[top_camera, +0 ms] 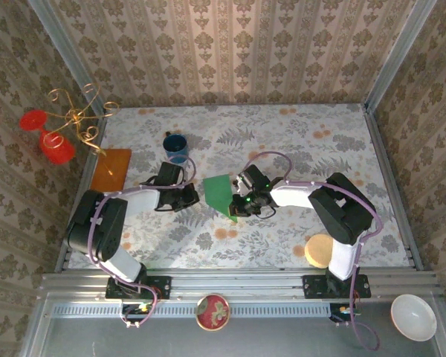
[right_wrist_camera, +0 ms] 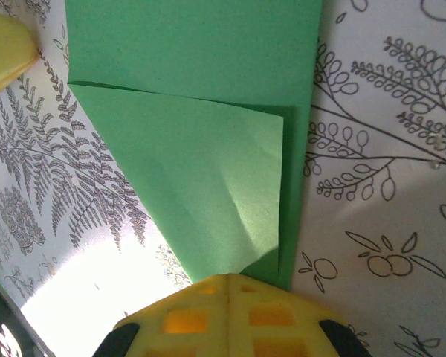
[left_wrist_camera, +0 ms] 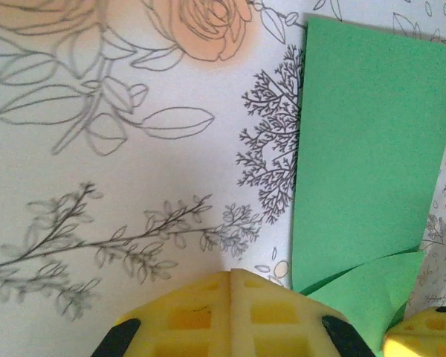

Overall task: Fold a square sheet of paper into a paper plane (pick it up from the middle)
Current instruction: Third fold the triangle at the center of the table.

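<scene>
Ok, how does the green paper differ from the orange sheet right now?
The green paper has a corner folded over; the orange sheet is unfolded. The green paper sits in the middle of the table; the orange sheet sits at its left edge. Both lie on the table.

left claw closed, fingers together, pointing inward | right claw closed, fingers together, pointing inward

lettering: we can read none in any view.
square sheet of paper: we see plain green, unmarked.
tablecloth: we see only drawn flowers and ferns.
wallpaper: we see only a repeating ornament, too small for us to make out any signs.
</scene>
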{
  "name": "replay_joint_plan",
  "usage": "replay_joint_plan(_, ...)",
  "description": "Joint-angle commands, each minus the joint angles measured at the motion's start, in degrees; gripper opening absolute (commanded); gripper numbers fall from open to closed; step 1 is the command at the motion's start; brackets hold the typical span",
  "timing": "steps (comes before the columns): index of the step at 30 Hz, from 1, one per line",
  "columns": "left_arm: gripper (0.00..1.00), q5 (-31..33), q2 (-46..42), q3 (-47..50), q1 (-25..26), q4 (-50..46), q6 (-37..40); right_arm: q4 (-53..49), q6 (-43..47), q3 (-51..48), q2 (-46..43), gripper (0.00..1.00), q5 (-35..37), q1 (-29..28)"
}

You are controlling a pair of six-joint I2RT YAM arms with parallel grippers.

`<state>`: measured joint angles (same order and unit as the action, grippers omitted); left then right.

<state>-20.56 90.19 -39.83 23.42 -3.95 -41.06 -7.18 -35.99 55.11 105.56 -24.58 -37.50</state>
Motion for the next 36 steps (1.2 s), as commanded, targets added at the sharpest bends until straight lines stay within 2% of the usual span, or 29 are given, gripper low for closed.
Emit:
replay_joint_plan(1, 0.08, -1.0, -4.7, -0.8, 1.0, -3.1, -1.3, -4.0, 1.1, -2.9, -0.2, 0.04, 0.6, 0.2)
replay_joint_plan(4, 0.11, -2.6, -7.7, 0.2, 2.3, -1.8, -5.6, 1.1, -0.7, -3.1, -3.7, 0.09, -3.4, 0.2)
replay_joint_plan(5, 0.13, -2.6, -8.5, 0.6, 4.2, -1.5, -6.8, 2.5, -1.3, -3.0, -4.8, 0.11, -4.3, 0.2)
replay_joint_plan(10, 0.28, -4.5, -9.8, 3.8, 6.3, 3.0, -14.8, 5.1, -3.3, -2.8, -6.6, 0.26, -1.9, 0.2)
replay_joint_plan(12, 0.34, -6.4, -9.1, 4.9, 6.2, 5.9, -17.6, 4.3, -3.3, -1.8, -5.1, 0.25, -1.2, 0.2)
replay_joint_plan(16, 0.38, -6.7, -8.0, 5.5, 6.8, 7.0, -19.5, 4.0, -4.0, 0.5, -1.8, 0.22, -1.3, 0.2)
replay_joint_plan(22, 0.40, -6.5, -5.6, 5.6, 7.9, 8.1, -20.9, 2.6, -4.3, 1.9, 0.9, 0.21, 1.5, 0.3)
replay_joint_plan(36, 0.42, -6.2, -0.7, 4.7, 8.7, 10.6, -24.9, 2.5, -5.8, -0.1, 2.7, 0.21, 0.3, 1.5)
